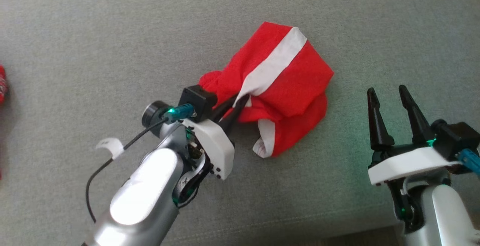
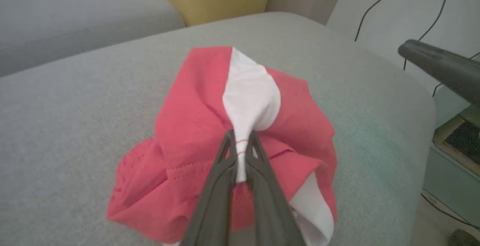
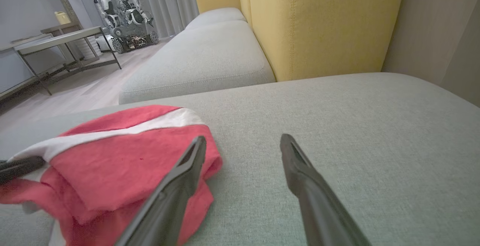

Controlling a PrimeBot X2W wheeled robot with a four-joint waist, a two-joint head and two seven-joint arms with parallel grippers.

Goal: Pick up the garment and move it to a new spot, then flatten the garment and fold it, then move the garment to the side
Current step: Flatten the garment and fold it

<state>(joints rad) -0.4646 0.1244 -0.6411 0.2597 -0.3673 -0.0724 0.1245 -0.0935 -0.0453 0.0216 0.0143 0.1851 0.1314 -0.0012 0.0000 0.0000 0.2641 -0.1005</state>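
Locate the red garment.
In the head view the garment sits bunched on the grey cushion, its white stripe pinched by the left tool; the open right tool stands apart on its right.

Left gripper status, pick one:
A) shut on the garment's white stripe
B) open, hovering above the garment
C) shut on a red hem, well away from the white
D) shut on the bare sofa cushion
A: in the left wrist view the left gripper has its fingers pinched together on the white stripe of the red garment, with the cloth bunching in toward the tips.
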